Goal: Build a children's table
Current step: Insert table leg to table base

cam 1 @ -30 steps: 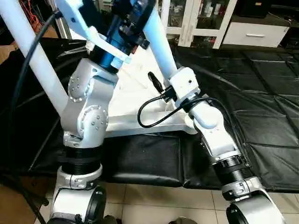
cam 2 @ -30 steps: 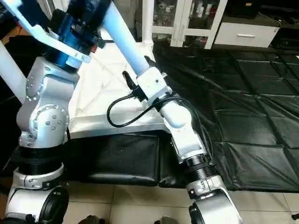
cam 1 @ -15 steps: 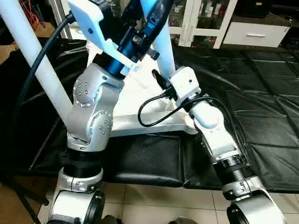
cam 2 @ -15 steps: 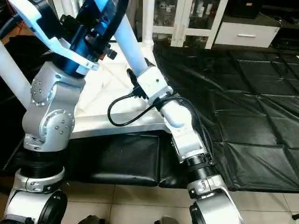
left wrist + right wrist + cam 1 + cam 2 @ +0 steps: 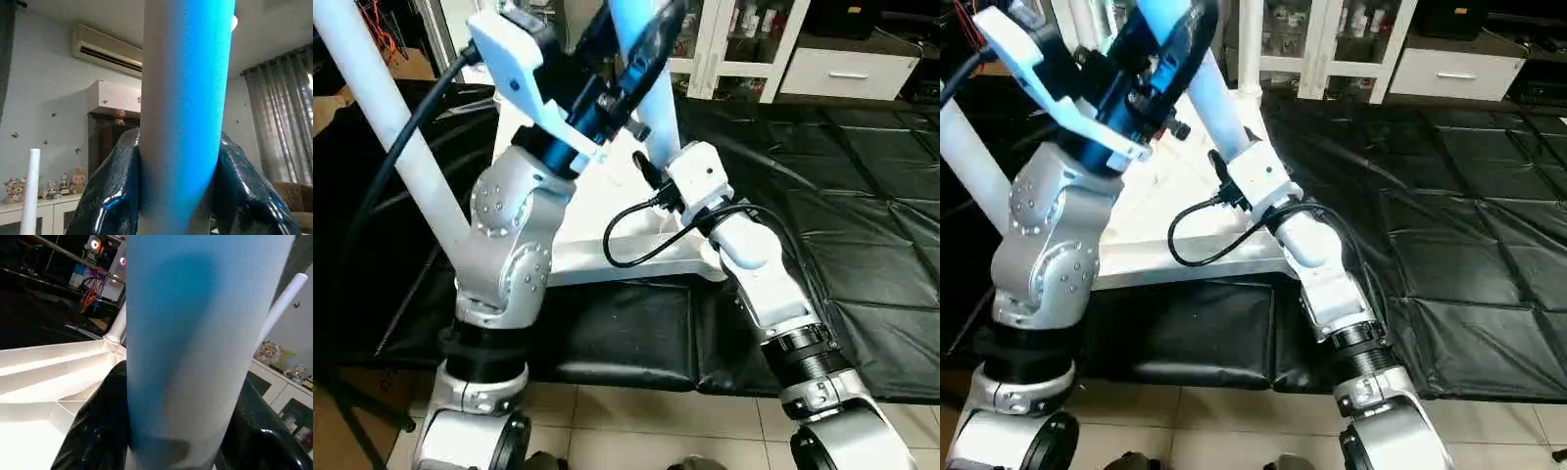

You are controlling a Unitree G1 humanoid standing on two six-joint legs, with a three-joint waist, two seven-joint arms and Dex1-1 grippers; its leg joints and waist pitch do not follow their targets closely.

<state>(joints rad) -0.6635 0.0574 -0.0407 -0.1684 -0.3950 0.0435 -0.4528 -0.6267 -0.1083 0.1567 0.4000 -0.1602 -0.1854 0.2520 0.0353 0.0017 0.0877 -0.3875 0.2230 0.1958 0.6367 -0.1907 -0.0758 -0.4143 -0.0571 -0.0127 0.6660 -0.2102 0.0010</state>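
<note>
The leg slants up from the near right corner of the upturned table top on the black floor mat. Both end effectors, left high, right low, clamp it. Best to straighten it over its socket, then press down evenly.

Left arm raised steeply from the lower left, silver forearm angled up and toward the centre, left gripper clamped with a black finger on either side of a white leg. Right arm reaching forward from the lower right — white wrist block and looping black cable at mid-frame — with the right gripper closed around the same leg lower down, jaws pressed against both its sides.
</note>
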